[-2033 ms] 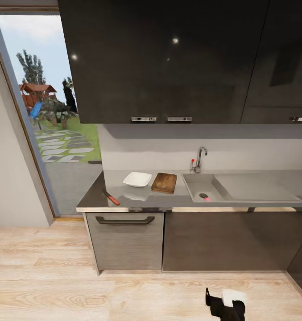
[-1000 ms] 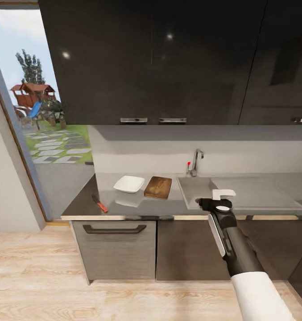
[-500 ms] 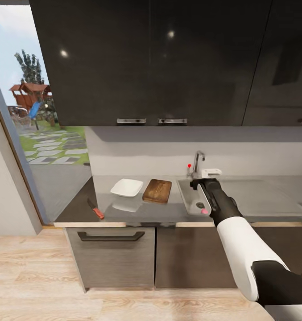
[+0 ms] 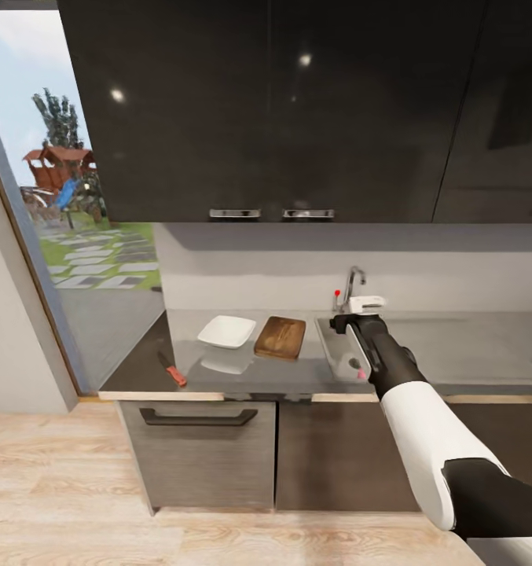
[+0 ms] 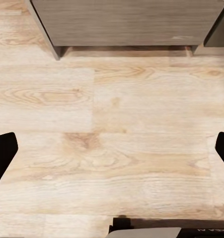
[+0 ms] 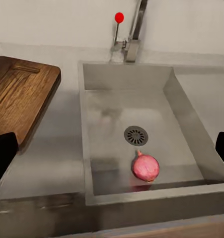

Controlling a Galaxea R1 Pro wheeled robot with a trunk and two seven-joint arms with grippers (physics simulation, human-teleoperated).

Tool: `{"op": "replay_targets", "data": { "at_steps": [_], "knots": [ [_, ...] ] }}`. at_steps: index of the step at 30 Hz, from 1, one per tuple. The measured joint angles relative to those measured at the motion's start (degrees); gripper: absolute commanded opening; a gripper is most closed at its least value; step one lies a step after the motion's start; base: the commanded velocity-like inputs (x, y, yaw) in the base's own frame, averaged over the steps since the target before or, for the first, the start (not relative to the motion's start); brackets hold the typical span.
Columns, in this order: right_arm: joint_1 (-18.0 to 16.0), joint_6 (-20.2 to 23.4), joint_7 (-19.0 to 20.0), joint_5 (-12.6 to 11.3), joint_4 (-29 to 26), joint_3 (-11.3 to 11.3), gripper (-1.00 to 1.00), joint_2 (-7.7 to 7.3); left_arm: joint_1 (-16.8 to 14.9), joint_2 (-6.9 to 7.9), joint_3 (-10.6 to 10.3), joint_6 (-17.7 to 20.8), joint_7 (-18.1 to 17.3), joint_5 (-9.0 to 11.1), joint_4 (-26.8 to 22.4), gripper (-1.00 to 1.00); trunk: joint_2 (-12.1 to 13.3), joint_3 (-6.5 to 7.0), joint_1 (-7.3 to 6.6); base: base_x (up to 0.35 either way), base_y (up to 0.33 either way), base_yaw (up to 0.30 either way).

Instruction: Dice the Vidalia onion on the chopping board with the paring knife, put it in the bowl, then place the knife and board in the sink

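the robot is parked in front of the counter point(image 4: 140, 369) with its right arm stretched out over the sink point(image 4: 328, 346), right gripper point(image 6: 112, 148) hanging above the basin with its fingers spread wide, nothing between them. the onion point(image 6: 145, 167) sits on the sink floor just beside the drain point(image 6: 136, 135), toward the near wall (it renders pinkish-red here, not pale, but it's the only thing in there).

what could go wrong: the onion is round and loose on a smooth basin floor, so if the fingers come down off-centre they'd probably nudge it and it'll roll toward the near wall or a corner, where the wall blocks one finger. the tap point(image 6: 134, 29) also stands close by at the back of the basin.

view differences: in the head camera the arm covers most of the basin and the onion is just a pink speck at its edge, while the right wrist camera shows onion, drain and the cutting board point(image 6: 20, 96) corner clearly. the head view is where the bowl point(image 4: 227, 331) and the knife point(image 4: 172, 369) appear, the bowl back beside the cutting board, the knife near the counter's front edge. the left wrist camera looks at wood floor point(image 5: 112, 124), left gripper point(image 5: 112, 148) also spread and empty.
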Motion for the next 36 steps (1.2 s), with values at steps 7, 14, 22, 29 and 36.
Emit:
{"op": "replay_targets", "data": {
  "at_steps": [7,14,22,29,36],
  "knots": [
    [0.0,0.0,0.1,-0.1,0.1,0.1,1.00,0.25,0.0,0.10,0.0,0.0,0.0,0.0,0.0,1.00,0.0,-0.12,-0.01,0.186,-0.147,0.262],
    [0.0,0.0,0.1,-0.1,0.2,0.0,1.00,0.26,0.0,0.34,0.0,-0.1,0.0,0.0,0.0,1.00,0.0,-0.33,-0.01,0.216,-0.212,0.276],
    [0.0,0.0,0.1,-0.1,0.2,0.1,1.00,0.26,0.0,0.35,0.0,0.0,0.0,0.0,0.0,1.00,0.0,-0.61,0.00,0.175,-0.186,0.277],
    [0.0,0.0,0.1,-0.1,0.5,0.0,1.00,-0.03,0.0,0.35,0.0,0.0,0.0,0.0,0.0,1.00,0.0,-0.82,0.00,0.076,-0.072,0.145],
    [0.0,0.0,1.6,-0.1,2.2,-0.1,1.00,-0.36,0.0,0.36,0.0,0.0,0.0,0.0,0.0,1.00,0.0,-0.84,-0.02,0.230,-0.096,0.010]
  ]
}}
